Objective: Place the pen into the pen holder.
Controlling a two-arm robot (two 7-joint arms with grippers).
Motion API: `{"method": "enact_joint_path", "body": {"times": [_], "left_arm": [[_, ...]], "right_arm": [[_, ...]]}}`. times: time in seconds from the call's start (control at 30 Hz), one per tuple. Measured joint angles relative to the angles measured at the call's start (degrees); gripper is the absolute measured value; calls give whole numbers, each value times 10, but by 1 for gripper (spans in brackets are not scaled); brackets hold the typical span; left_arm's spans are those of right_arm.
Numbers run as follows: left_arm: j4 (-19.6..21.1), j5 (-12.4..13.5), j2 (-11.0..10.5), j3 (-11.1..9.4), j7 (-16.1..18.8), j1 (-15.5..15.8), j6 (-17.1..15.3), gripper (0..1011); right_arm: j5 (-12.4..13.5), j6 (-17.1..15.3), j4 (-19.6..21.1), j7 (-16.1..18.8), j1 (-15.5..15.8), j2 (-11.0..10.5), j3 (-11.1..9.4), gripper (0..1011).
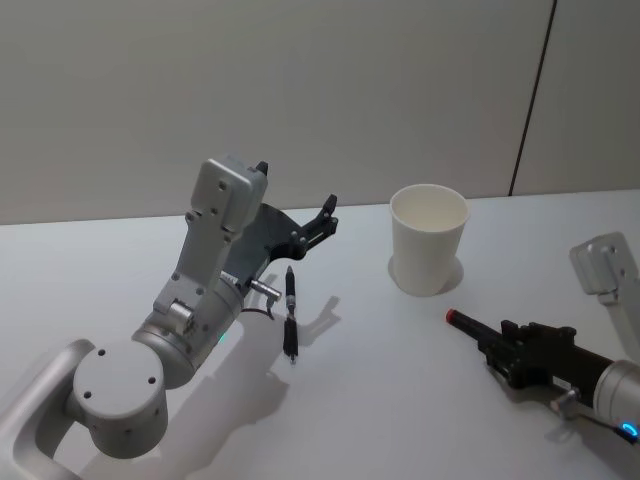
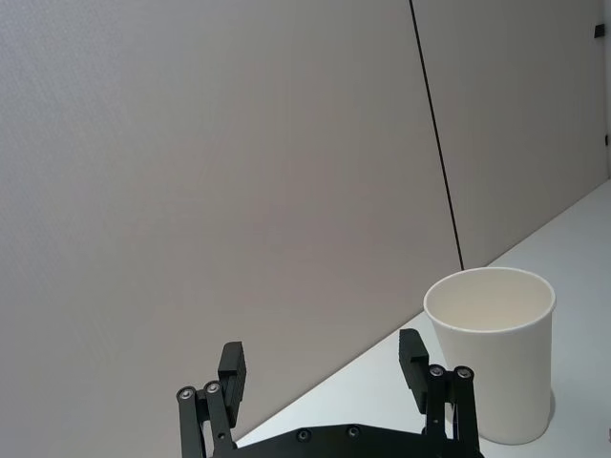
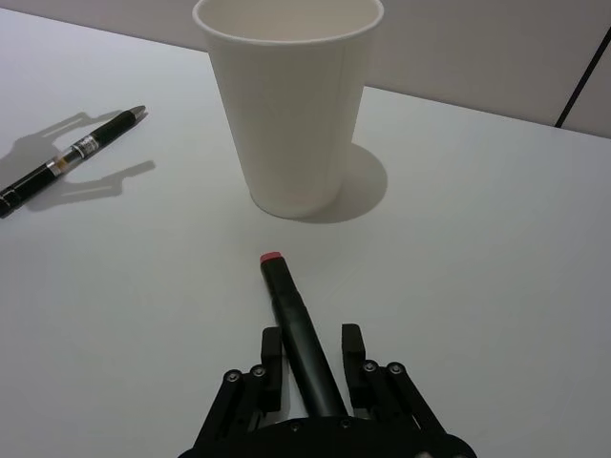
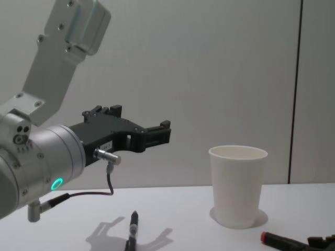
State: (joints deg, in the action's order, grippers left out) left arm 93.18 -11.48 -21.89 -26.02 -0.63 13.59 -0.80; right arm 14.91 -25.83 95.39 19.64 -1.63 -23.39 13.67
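The right gripper [image 1: 497, 348], low over the table [image 1: 380, 410] at the robot's right, is closing its fingers around a black pen [image 1: 468, 322], not yet gripping it. The right wrist view looks straight down the barrel: the pen [image 3: 291, 315] sticks out beyond the right gripper [image 3: 310, 345], its red end aimed at the foot of the cup [image 3: 286, 105] and stopping short of it. From the head camera the long axis runs up and to the left, red end leading. The chest view catches the pen [image 4: 277, 239] lying nearly level just above the tabletop; whether it touches, I cannot tell.

The cup [image 1: 428, 240] stands upright and open-mouthed at the far middle of the table. The left wrist view shows it side-on — the cup [image 2: 492, 353] lies off to one side of the left gripper [image 2: 323, 361], whose black fingers [image 2: 232, 370] are spread wide on nothing.

The chest camera shows the left gripper [image 4: 157, 135] well above the table, near the height of the cup's [image 4: 238, 185] rim. Under it lies a second pen [image 1: 290, 315] — flat, with its long axis running away from the robot.
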Motion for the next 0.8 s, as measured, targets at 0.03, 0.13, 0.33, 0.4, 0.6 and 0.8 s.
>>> {"method": "enact_joint_path", "body": {"times": [0.03,0.13,0.33,0.4,0.6,0.8], "left_arm": [[0,0,0,0,0,0,0,1001],[0,0,0,0,0,0,0,1001],[0,0,0,0,0,0,0,1001],[0,0,0,0,0,0,0,1001],[0,0,0,0,0,0,0,1001],[0,0,0,0,0,0,0,1001]], "right_arm": [[0,0,0,0,0,0,0,367],[0,0,0,0,0,0,0,347],[1,0,-1,3,0,0,0,313],[1,1,-1,4,0,0,0,295],[2,12,-2,11,0,-1,2,259],[3,21,-3,17,1,-1,3,217]]}}
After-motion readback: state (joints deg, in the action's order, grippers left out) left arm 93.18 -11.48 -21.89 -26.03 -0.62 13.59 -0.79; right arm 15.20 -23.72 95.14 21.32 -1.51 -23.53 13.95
